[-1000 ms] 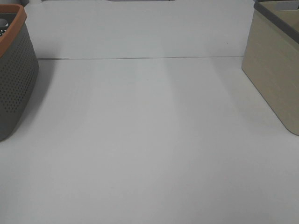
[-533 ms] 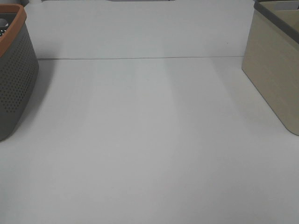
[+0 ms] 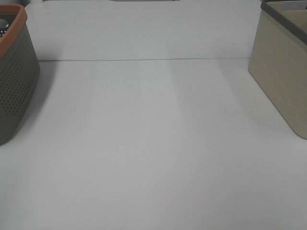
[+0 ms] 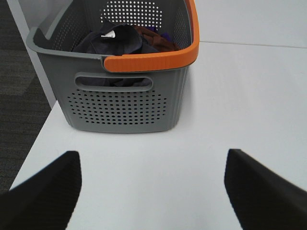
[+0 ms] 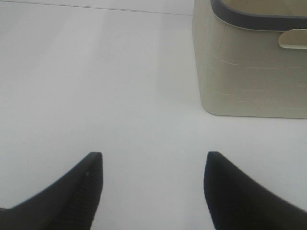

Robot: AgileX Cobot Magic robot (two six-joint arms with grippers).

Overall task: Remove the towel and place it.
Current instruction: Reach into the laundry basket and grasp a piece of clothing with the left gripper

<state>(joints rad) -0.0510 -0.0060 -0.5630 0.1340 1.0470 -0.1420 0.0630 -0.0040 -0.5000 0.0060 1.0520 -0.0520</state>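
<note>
The dark charcoal-navy towel lies crumpled inside the grey perforated basket with an orange rim, a small white label showing on top. The basket also shows at the left edge of the exterior high view. My left gripper is open and empty, above the table a little short of the basket's near wall. My right gripper is open and empty over the bare table, short of the beige basket. Neither gripper shows in the exterior high view.
A reddish-brown cloth and a purple one lie in the grey basket beside the towel. The beige basket with a dark rim stands at the right. The white table has an edge left of the grey basket, dark floor beyond.
</note>
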